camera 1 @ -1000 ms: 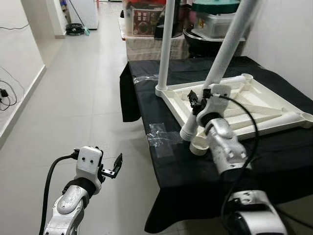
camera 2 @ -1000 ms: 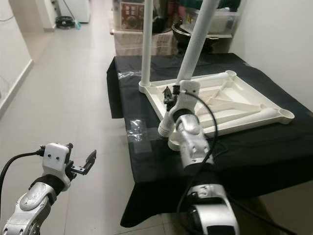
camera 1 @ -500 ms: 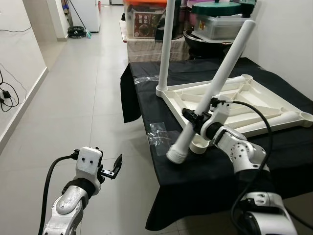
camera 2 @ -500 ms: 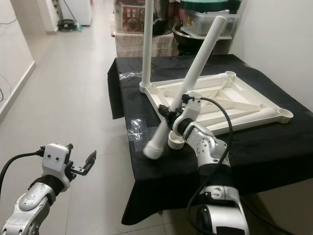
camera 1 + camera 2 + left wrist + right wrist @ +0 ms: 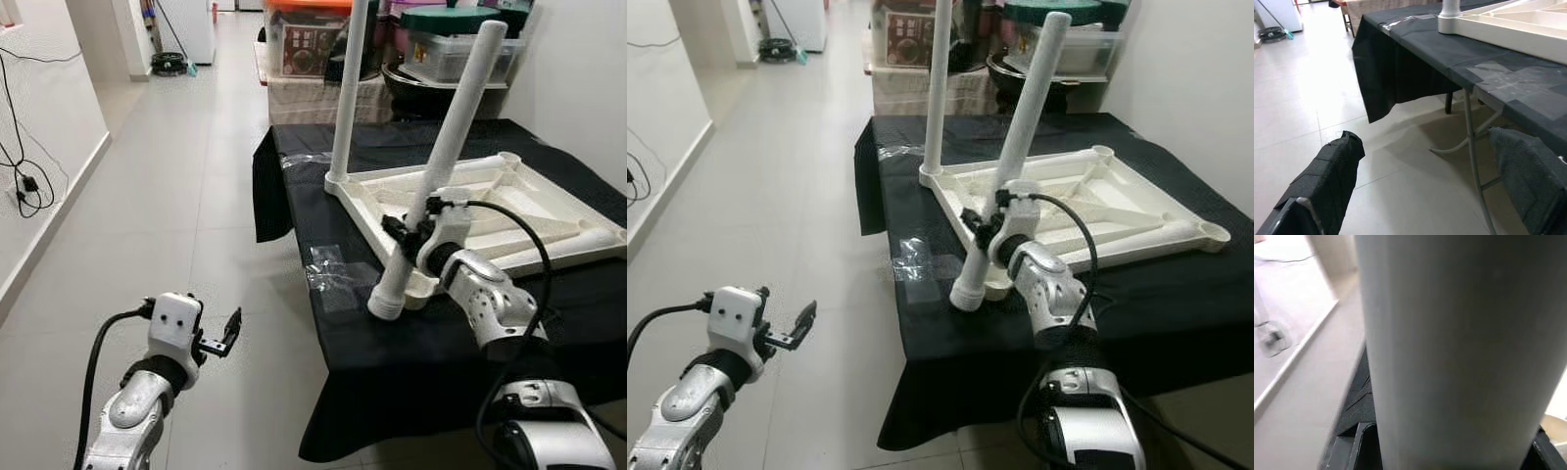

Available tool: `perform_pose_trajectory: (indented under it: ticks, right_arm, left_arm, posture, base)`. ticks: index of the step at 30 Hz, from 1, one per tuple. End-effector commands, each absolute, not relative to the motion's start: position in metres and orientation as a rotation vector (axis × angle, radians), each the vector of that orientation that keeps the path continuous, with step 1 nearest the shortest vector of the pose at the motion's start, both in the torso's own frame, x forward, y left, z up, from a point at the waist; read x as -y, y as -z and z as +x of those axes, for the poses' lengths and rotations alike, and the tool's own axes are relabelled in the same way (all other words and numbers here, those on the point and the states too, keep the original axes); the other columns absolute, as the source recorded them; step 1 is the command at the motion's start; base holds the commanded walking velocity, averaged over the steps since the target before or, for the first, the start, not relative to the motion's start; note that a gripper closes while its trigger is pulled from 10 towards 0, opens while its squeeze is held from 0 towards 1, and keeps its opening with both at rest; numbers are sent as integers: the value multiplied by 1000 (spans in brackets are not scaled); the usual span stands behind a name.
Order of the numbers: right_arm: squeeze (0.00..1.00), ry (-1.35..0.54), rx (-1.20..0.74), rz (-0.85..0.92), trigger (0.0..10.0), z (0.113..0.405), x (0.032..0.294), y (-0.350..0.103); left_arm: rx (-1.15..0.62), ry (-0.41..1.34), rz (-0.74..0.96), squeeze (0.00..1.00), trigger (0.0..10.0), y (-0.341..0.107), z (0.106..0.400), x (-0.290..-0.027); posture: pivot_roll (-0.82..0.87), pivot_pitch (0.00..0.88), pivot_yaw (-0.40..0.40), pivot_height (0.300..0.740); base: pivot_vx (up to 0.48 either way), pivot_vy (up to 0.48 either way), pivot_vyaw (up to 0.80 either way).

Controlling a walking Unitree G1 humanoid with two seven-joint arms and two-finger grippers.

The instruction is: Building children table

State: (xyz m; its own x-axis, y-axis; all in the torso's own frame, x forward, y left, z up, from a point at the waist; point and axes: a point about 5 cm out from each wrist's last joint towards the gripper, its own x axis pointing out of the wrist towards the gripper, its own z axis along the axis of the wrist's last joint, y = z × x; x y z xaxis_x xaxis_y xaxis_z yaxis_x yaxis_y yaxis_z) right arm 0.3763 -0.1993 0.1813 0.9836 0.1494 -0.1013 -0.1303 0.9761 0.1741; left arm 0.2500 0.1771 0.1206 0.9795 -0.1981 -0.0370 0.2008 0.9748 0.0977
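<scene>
The right gripper (image 5: 404,231) clamps a tilted white leg (image 5: 438,171), its foot in the air at the tabletop's (image 5: 509,201) seven o'clock corner, while the left gripper (image 5: 227,336) hangs released.

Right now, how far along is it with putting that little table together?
One leg already stands upright in a corner of the upturned tabletop. The right gripper holds a second leg, tilted, its lower end in the air beside the near corner socket, not yet seated. Another leg lies on the tabletop. The left gripper hangs idle.
</scene>
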Motion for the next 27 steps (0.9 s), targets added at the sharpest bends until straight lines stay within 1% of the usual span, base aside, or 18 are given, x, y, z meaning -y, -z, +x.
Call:
perform_pose_trajectory:
  ticks: [1,2,3,5,8,10,11,12,13,14,15,18,22,25,27]
  right_arm:
    - [0,-45,-36,76,10000,377,220,-197]
    - [0,-17,5,27,10000,376,226,-204]
    - [0,-17,5,27,10000,376,226,-204]
    - [0,40,63,28,10000,374,232,-210]
    - [0,53,97,53,10000,374,229,-210]
    - [0,24,114,100,10000,374,220,-207]
    - [0,24,114,100,10000,374,220,-207]
    - [0,-4,120,153,10000,374,213,-207]
    - [0,-4,120,153,10000,374,213,-207]
    - [0,-64,175,225,10000,373,204,-221]
    - [0,-78,201,233,10000,373,202,-227]
    - [0,-70,237,210,10000,373,204,-236]
    - [0,60,350,104,10000,371,227,-261]
    - [0,68,347,108,10000,372,228,-262]
    - [0,49,338,121,10000,371,219,-261]
  left_arm:
    - [-27,204,103,0,10000,-120,250,-176]
    - [-27,206,102,0,10000,-120,250,-175]
    - [-27,206,102,0,10000,-120,250,-175]
    - [-28,209,101,0,10000,-119,250,-174]
    - [-28,212,103,0,10000,-119,251,-173]
    - [-27,212,103,0,10000,-119,251,-173]
    - [-27,212,103,0,10000,-119,251,-173]
    - [-26,213,102,0,10000,-119,251,-173]
    - [-26,213,102,0,10000,-119,251,-173]
    - [-27,216,101,0,10000,-119,251,-172]
    - [-28,217,101,0,10000,-118,251,-172]
    - [-28,219,101,0,10000,-118,251,-172]
    - [-20,224,97,0,10000,-119,253,-169]
    - [-11,226,87,0,10000,-120,253,-168]
    - [-8,235,90,0,10000,-121,252,-166]
  posture:
    - [78,0,-76,740]
    - [74,0,-73,740]
    - [74,0,-73,740]
    - [70,0,-72,740]
    - [71,0,-73,740]
    - [73,0,-74,740]
    - [73,0,-74,740]
    - [74,0,-74,740]
    - [74,0,-74,740]
    - [68,0,-69,740]
    - [68,0,-69,740]
    - [59,0,-67,740]
    - [54,0,-68,740]
    - [53,0,-69,740]
    - [54,0,-67,740]
  base:
    - [0,0,0]
    - [0,0,0]
    - [0,0,0]
    - [0,0,0]
    - [0,0,0]
    - [0,0,0]
    - [0,0,0]
    - [0,0,0]
    - [0,0,0]
    - [0,0,0]
    - [0,0,0]
    - [0,0,0]
    - [0,0,0]
    - [0,0,0]
    - [0,0,0]
